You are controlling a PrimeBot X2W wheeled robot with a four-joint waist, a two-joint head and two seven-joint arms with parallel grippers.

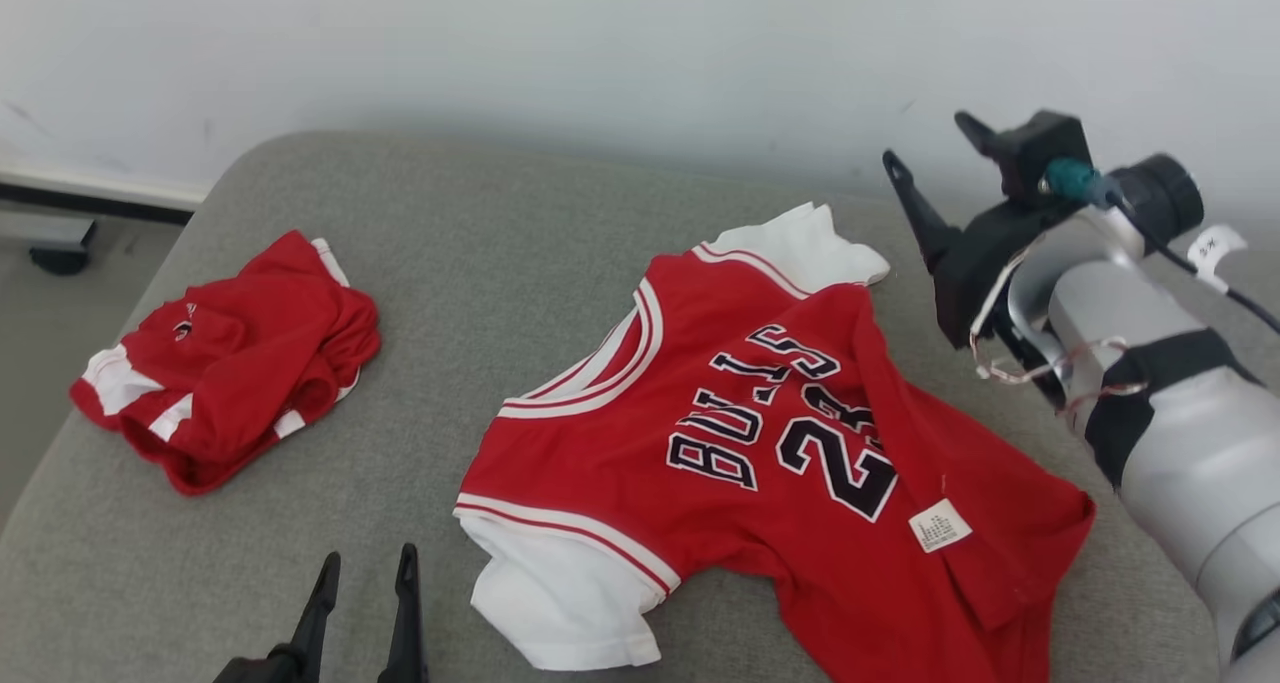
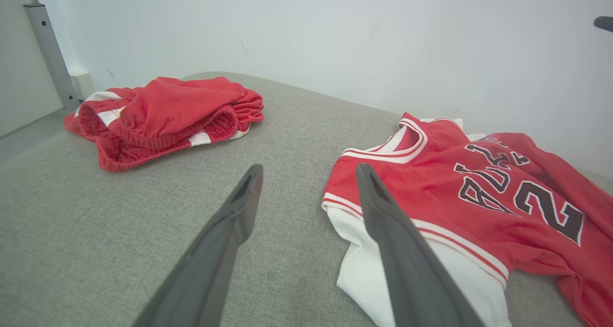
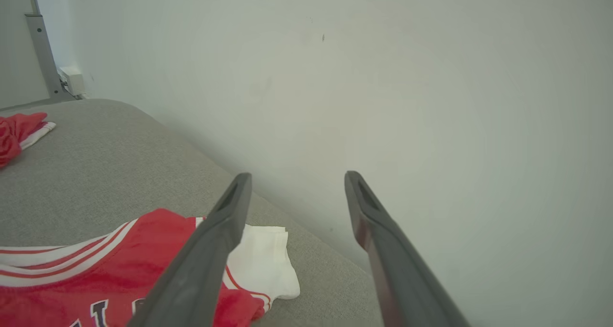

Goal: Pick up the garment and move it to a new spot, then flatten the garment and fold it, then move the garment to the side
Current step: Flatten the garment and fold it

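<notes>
Red jersey (image 1: 760, 443) lies on the grey padded bench (image 1: 480, 223), right of centre in the head view, chest lettering up, neck toward the red shorts (image 1: 235, 353). The shorts sit crumpled and well apart at the left edge.

Jersey is not flat: its right side is doubled over the front, care tag (image 1: 940, 525) exposed, hem bunched. Both white sleeves lie rumpled.

Right gripper (image 1: 926, 138) hangs clear above the far sleeve (image 1: 800, 243), fingers spread, nothing between them, pointing at the wall. My reading: the move to a new spot is done and the cloth is released.

Left gripper (image 1: 368, 555) is low at the near edge, fingers also apart and empty, just beside the near sleeve (image 1: 560, 593). It looks well placed to pin or pull that side.

Flattening the fold-over likely comes next; thin knit may drag.
</notes>
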